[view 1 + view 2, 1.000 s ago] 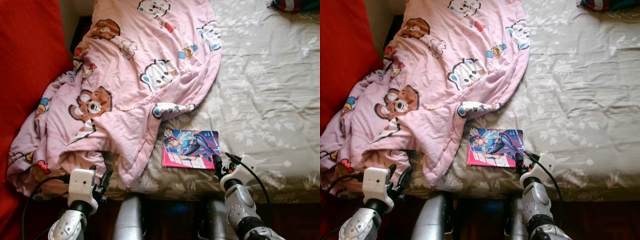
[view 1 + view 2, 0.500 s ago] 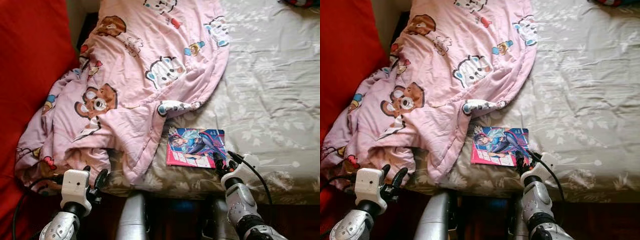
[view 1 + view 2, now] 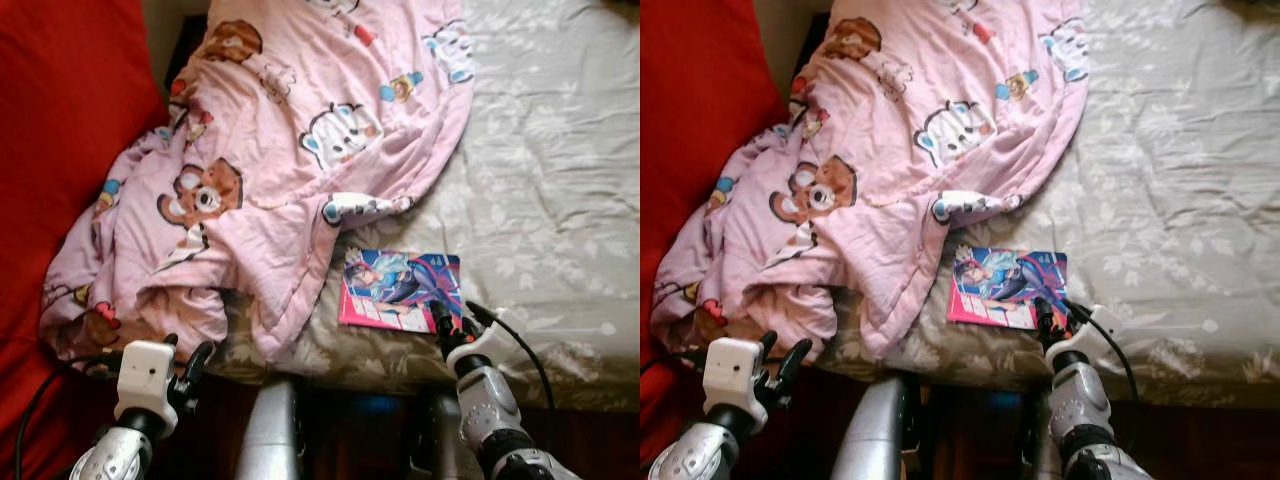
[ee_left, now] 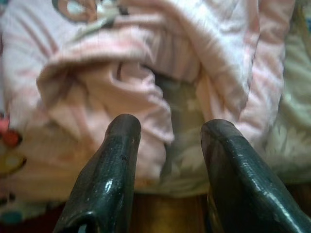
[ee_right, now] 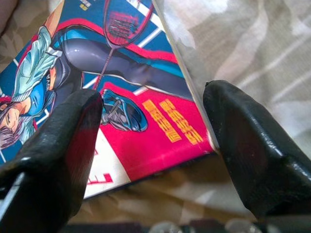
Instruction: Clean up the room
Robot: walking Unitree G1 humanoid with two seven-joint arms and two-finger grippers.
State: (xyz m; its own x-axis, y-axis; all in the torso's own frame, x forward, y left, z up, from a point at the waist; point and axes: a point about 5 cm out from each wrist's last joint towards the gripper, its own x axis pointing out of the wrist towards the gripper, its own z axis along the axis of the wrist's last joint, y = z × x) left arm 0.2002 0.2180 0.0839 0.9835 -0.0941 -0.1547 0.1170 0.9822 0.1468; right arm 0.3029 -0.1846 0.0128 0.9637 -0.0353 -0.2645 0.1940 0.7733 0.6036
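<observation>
Your right gripper [image 5: 155,145] has its fingers spread astride the near corner of the comic book [image 3: 402,291], which lies on the grey sheet [image 3: 540,200] at lower centre, ready to pinch it. Your left gripper [image 4: 167,160], also spread, faces the pink blanket [image 3: 270,160]. Since a second ago, the whole view has shifted right; the book hasn't moved.

Bed [image 3: 560,180] is taking up most of the view, grey-beige floral sheet lying flat with light creases. Red fabric surface [image 3: 60,120] is running along its left side. Dark floor [image 3: 360,440] is showing below bed edge.
</observation>
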